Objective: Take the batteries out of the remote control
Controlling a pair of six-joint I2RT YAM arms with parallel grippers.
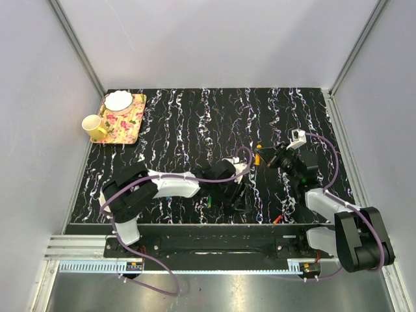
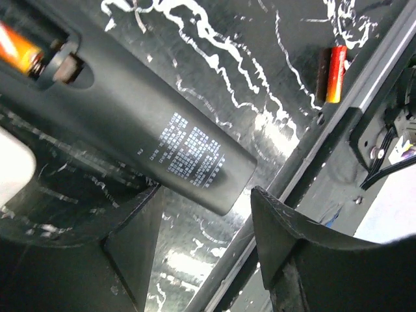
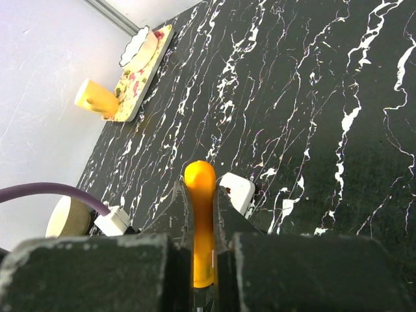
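The black remote (image 2: 162,130) lies on the table with its battery bay open. An orange-red battery (image 2: 19,52) sits in the bay at the far end. My left gripper (image 2: 208,195) is open, and its fingertips stand on either side of the remote's near end. A red-orange battery (image 2: 335,73) lies loose near the table's front rail and also shows in the top view (image 1: 277,219). A green battery (image 1: 210,201) lies beside the left arm. My right gripper (image 3: 202,188) is shut on an orange rod (image 3: 200,179) with a rounded tip, held above the table just right of the left wrist.
A flowered tray (image 1: 127,123) with a white dish (image 1: 118,100) stands at the back left, with a yellow mug (image 1: 94,127) beside it. The metal front rail (image 2: 312,149) runs close to the remote. A purple cable (image 1: 244,156) loops over the left wrist.
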